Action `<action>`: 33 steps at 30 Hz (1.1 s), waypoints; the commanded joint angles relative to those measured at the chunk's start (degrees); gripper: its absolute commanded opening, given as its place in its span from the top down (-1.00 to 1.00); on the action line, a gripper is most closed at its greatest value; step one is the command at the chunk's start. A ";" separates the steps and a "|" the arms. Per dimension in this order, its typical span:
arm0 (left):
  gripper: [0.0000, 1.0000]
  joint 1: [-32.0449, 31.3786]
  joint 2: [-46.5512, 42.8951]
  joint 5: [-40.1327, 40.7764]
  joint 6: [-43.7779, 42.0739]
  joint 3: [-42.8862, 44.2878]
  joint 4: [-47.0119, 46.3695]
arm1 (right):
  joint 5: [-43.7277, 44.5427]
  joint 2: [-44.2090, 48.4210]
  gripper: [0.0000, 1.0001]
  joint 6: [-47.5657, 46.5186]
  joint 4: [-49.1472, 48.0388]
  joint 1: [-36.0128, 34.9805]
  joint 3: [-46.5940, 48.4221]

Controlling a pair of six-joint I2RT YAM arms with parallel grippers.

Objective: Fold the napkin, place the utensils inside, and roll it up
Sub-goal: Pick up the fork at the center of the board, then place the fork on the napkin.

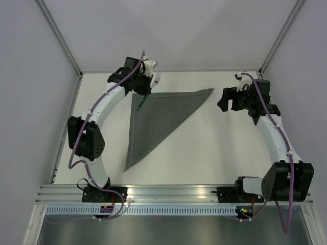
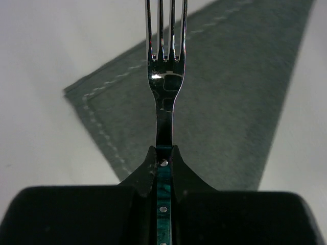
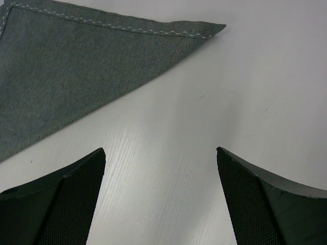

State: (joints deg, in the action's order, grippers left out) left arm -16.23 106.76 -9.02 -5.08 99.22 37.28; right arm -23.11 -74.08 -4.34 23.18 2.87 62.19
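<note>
The dark grey napkin (image 1: 158,118) lies folded into a triangle on the white table; it also shows in the left wrist view (image 2: 225,102) and the right wrist view (image 3: 66,66). My left gripper (image 1: 143,90) hovers over the napkin's far left corner, shut on a fork (image 2: 165,76) with a teal handle; the handle points out over the cloth. My right gripper (image 1: 223,102) is open and empty, just right of the napkin's far right tip. Its fingers (image 3: 66,199) frame bare table. No other utensil is in view.
Grey walls close the table at the back and sides. An aluminium rail (image 1: 168,191) runs along the near edge with both arm bases on it. Bare white table (image 1: 214,153) lies to the right of the napkin.
</note>
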 commanded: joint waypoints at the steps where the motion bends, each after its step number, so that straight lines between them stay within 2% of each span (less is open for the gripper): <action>1: 0.95 -5.82 0.37 -4.26 -8.45 -1.05 7.27 | 0.26 -0.01 -0.89 0.12 -1.12 0.03 0.21; 8: 0.95 -12.86 5.90 -6.00 -5.03 0.01 8.61 | 1.32 -0.62 -0.87 0.21 -1.56 0.03 0.03; 12: 0.95 -15.76 7.58 -5.66 -4.15 -2.98 5.88 | 1.93 -0.80 -0.87 0.12 -1.73 0.03 -0.23; 19: 0.95 -20.33 10.04 -4.88 4.20 -7.37 -1.85 | 2.46 -1.59 -0.86 0.03 -1.82 0.11 -0.23; 27: 0.95 -21.30 13.03 -2.15 8.42 -7.64 -6.33 | 2.90 -1.68 -0.86 -0.14 -1.82 0.03 -0.41; 33: 0.95 -21.30 14.62 -2.15 8.16 -7.11 -7.22 | 2.99 -1.94 -0.86 -0.23 -1.73 0.11 -0.49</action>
State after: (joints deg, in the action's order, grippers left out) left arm -37.56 120.73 -11.88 0.71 91.33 32.73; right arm -20.95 -75.75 -4.36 22.72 2.87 62.17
